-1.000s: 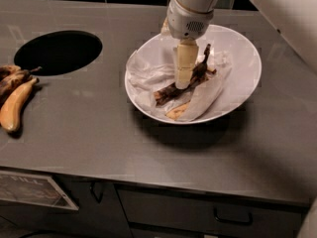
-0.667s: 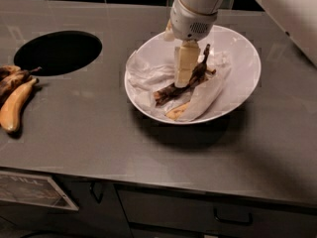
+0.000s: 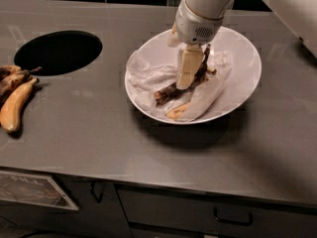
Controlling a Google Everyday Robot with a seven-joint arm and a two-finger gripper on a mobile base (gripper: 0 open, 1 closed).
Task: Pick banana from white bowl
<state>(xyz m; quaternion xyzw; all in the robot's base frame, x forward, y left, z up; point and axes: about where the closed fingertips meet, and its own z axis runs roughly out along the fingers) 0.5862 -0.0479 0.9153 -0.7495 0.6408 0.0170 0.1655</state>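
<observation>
The white bowl (image 3: 246,58) stands on the grey table (image 3: 99,138), well back from the front edge. Inside it the black banana (image 3: 167,91) lies on crumpled paper (image 3: 147,76), near the bowl's middle. The pincer (image 3: 186,81) reaches down into the bowl onto the banana; whether it grips cannot be told. Left of the bowl are a round hole (image 3: 58,52) and yellow-brown bananas (image 3: 15,103), with bare table between.
</observation>
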